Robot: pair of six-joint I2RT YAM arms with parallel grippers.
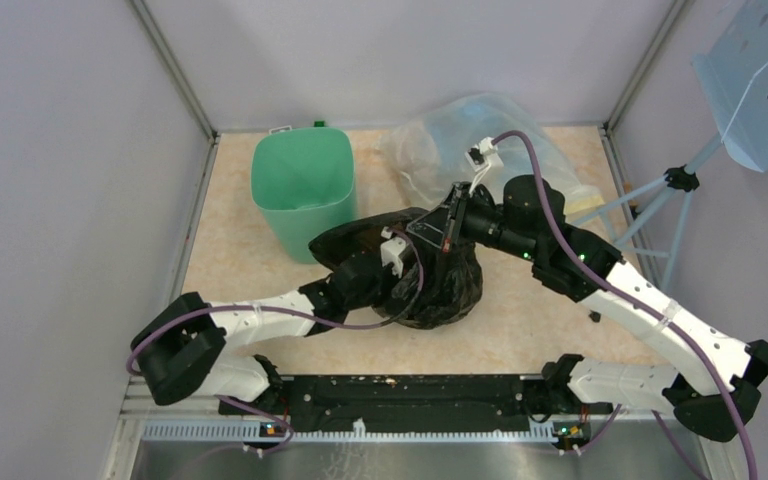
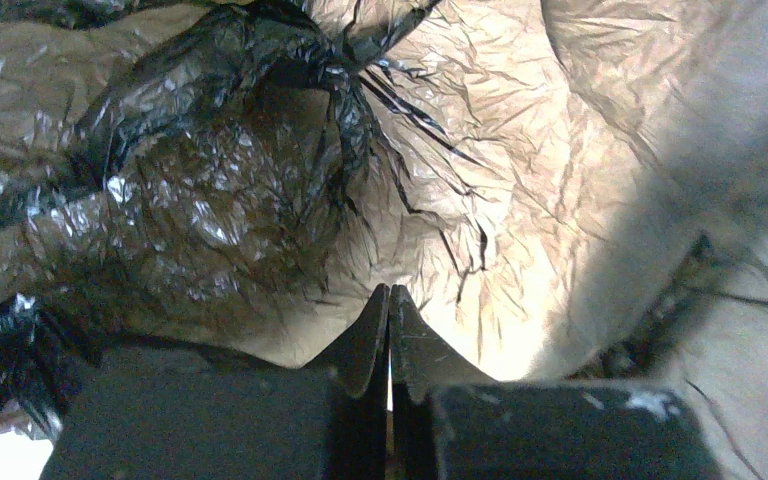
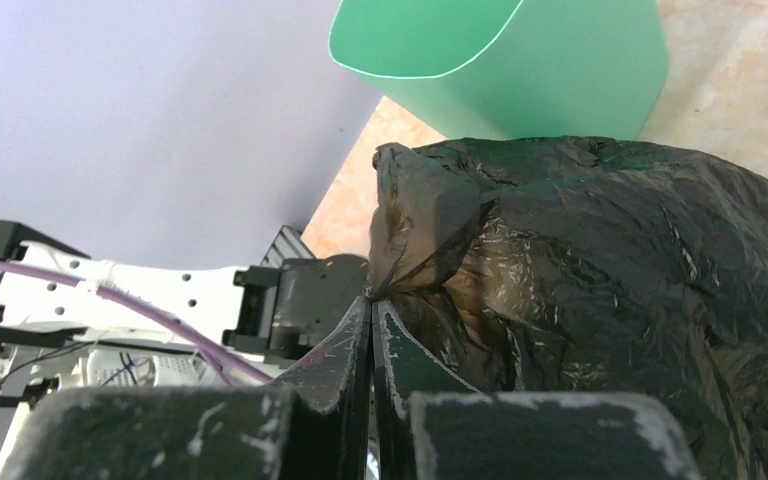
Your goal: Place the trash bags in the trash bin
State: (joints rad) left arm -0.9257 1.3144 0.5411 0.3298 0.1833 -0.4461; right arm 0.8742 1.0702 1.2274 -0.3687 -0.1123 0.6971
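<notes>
On the beige table (image 1: pixel 232 268) the black bag (image 1: pixel 440 285) lay beside the green bin (image 1: pixel 300 185), to its near right, with the right gripper (image 3: pixel 371 305) pinching its film and the left gripper (image 2: pixel 389 295) closed, hold unclear; we judged a lift over the rim came next.

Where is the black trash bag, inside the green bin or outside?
Outside: the black trash bag is beside the green bin, whose inside looks empty.

Centre: trash bag (image 1: pixel 440 290) just right-front of trash bin (image 1: pixel 300 185); plastic bag (image 1: pixel 430 140) behind, possibly touching.
</notes>
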